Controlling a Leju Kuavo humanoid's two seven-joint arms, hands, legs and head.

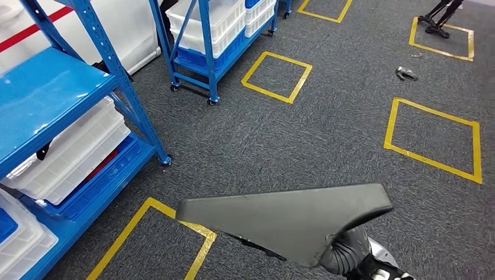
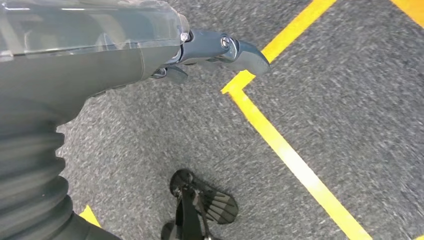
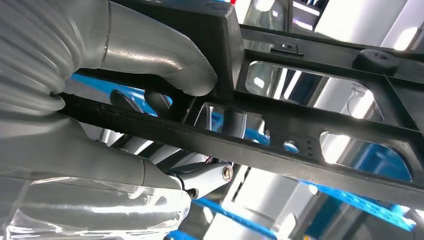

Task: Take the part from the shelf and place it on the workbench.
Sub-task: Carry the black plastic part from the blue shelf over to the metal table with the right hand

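Risk of part (image 1: 286, 219) slipping or swinging into near-left shelf (image 1: 52, 99) while carried low over carpet, gripped at right end by right hand (image 3: 125, 100) alone; left hand (image 2: 220, 50) hanging, seemingly holding nothing.

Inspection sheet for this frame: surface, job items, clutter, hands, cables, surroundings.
Surface: grey carpet floor marked with yellow tape squares; workbench nothing seen.
Job's things: dark grey part held over the floor; the right wrist view shows its ribbed black underside with cut-outs.
Clutter: small dark object lying on the carpet between the far squares; too small to identify.
Hands: right hand grips the part, thumb over a rib; left hand hangs over the carpet, holding nothing, fingers apart.
Cables: nothing seen.
Surroundings: blue shelf racks with white bins at the left; a second rack on castors further back; a black stand's feet in a far square.
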